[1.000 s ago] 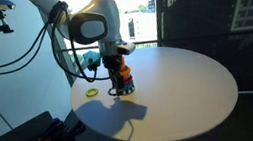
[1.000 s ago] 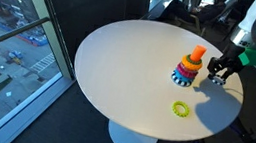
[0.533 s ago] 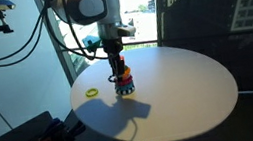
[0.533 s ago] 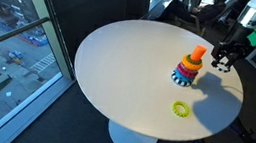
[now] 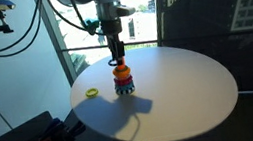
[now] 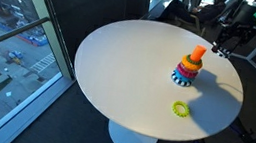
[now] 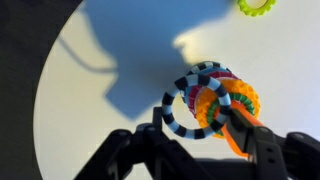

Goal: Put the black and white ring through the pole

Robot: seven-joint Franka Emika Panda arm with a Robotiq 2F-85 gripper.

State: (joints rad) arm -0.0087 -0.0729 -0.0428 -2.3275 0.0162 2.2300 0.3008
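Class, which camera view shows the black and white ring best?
The wrist view: the black and white ring fills the middle, striped and large, over the pole. In both exterior views it is only a dark speck at the gripper.

A round white counter [image 5: 190, 86] stands in a bright room on a dark floor [image 6: 55, 122], next to big windows [image 6: 15, 10] that look down on a street with cars [image 6: 14, 54].

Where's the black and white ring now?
In the wrist view, the black and white ring is held in the hand, above the pole and its stacked rings.
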